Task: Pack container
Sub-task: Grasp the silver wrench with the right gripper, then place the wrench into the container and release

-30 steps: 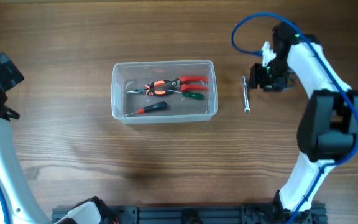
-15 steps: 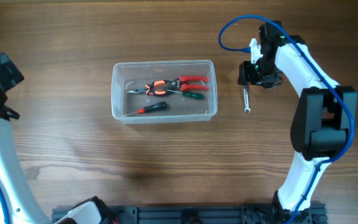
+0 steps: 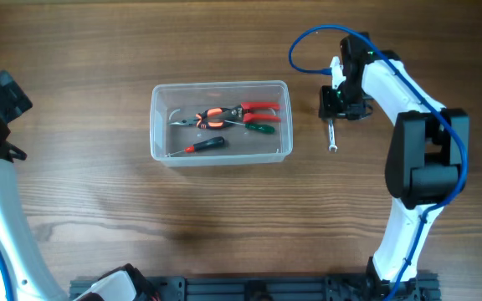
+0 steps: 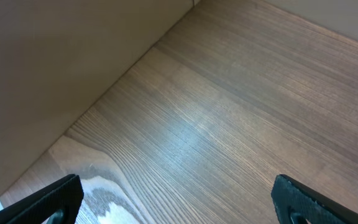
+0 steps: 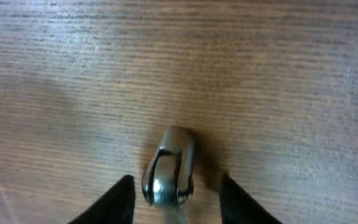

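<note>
The clear plastic container (image 3: 220,153) sits left of centre on the wooden table. In it lie red-handled pliers (image 3: 233,112), a green-handled screwdriver (image 3: 262,128) and a red-and-black screwdriver (image 3: 201,145). A metal wrench (image 3: 331,134) lies on the table to the right of the container. My right gripper (image 3: 331,114) is open and sits over the wrench's far end. In the right wrist view the wrench's head (image 5: 169,167) lies between the two open fingertips (image 5: 176,198). My left gripper (image 4: 178,198) is open and empty at the far left edge of the table.
The left wrist view shows bare wood and the table's far edge against a wall (image 4: 73,62). A blue cable (image 3: 308,42) loops above the right arm. A dark rail (image 3: 249,291) runs along the front edge.
My right gripper has moved left and down over the far end of the wrench. The left arm and the container have not moved.
</note>
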